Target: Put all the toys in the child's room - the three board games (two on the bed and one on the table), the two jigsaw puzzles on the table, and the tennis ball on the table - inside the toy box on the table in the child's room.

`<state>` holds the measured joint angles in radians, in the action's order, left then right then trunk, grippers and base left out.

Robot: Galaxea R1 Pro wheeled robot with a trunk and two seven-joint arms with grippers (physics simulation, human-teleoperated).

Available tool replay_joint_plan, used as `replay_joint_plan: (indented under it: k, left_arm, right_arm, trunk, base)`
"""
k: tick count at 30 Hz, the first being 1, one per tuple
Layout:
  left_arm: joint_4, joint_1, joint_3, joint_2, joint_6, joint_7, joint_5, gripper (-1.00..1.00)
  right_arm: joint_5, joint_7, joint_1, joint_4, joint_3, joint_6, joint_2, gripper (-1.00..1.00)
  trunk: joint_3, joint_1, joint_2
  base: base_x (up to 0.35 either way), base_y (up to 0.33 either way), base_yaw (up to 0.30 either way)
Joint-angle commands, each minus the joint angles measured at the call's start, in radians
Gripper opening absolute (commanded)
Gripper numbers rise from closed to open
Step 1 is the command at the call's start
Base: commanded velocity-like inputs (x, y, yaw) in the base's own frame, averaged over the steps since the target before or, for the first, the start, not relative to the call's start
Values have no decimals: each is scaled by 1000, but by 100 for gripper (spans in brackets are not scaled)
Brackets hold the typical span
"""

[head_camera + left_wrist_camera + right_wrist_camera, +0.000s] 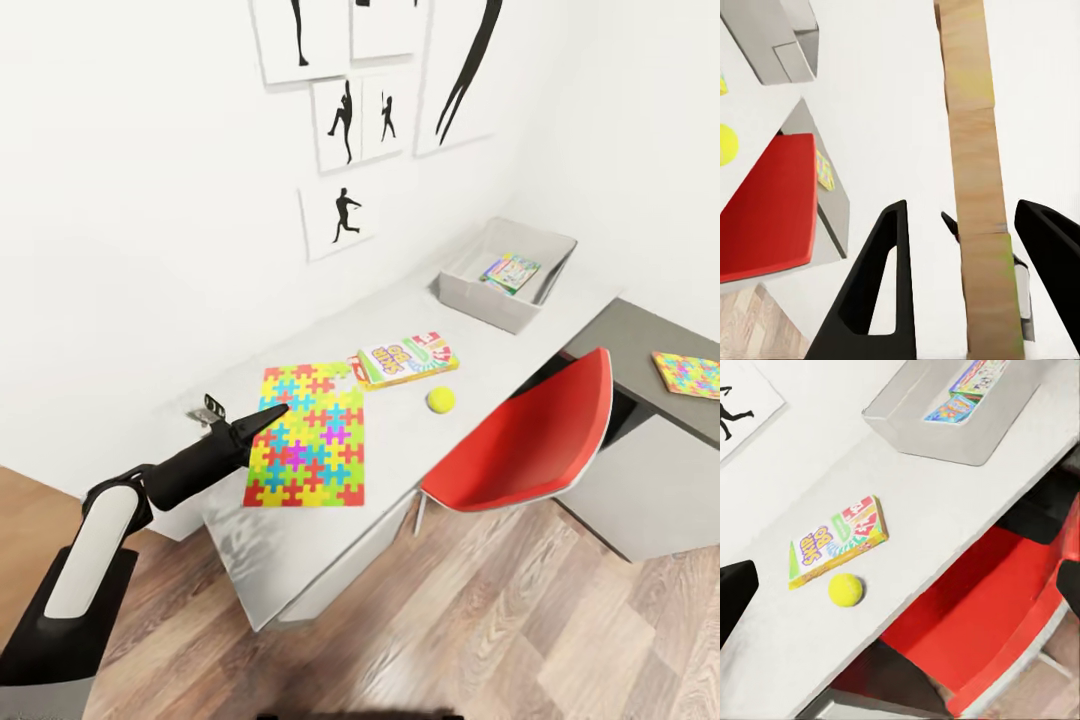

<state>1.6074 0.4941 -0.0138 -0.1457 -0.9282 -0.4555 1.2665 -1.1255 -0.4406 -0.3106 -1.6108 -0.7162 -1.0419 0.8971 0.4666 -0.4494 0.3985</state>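
Because the jigsaw puzzle [305, 438] is held up off the table [420, 310], this thin, stiff, light box (likely slick) wants an edge pinch from the left gripper [272, 412] holding it.

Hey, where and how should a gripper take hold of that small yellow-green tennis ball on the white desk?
Probably from straight above, fingers closing across the middle of the small yellow-green tennis ball. It is round and sits alone on the white desk, just apart from the Skip-Bo box, so a sideways push would likely roll it.
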Motion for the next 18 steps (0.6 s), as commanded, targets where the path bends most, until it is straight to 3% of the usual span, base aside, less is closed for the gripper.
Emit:
replay_joint_plan:
  k: [1,3,4,5,6,10,18]
  left_arm:
    - [0,2,-1,0,-7,2,1,-100]
    - [0,3,0,1,-8,21,3,-100]
    - [0,5,0,2,-10,47,7,-100]
    - [0,5,0,2,-10,47,7,-100]
    - [0,9,1,6,-21,86,21,-100]
    - [0,8,2,8,-21,88,24,-100]
    - [0,8,3,9,-20,74,25,-100]
  right_arm:
    - [21,-10,8,1,-21,-5,-9,100]
    - [51,-10,24,2,-52,-5,-31,100]
    - [85,-10,40,2,-74,-5,-58,100]
    - [85,-10,40,2,-74,-5,-58,100]
    - [168,-38,86,-1,-108,-5,-131,100]
    - [182,-87,95,-1,-111,-5,-142,100]
    - [186,-99,99,-2,-111,-5,-146,100]
  trunk:
    - [1,-1,2]
    - [0,-1,2]
    - [-1,-1,2]
    - [-1,-1,2]
    - [-2,-1,2]
    - [-4,-1,2]
    - [-9,-1,2]
  base:
    - [0,0,-273]
    - [0,0,-274]
    - [0,0,-275]
    - [0,0,-275]
    - [0,0,-276]
    - [0,0,-276]
    - [0,0,-276]
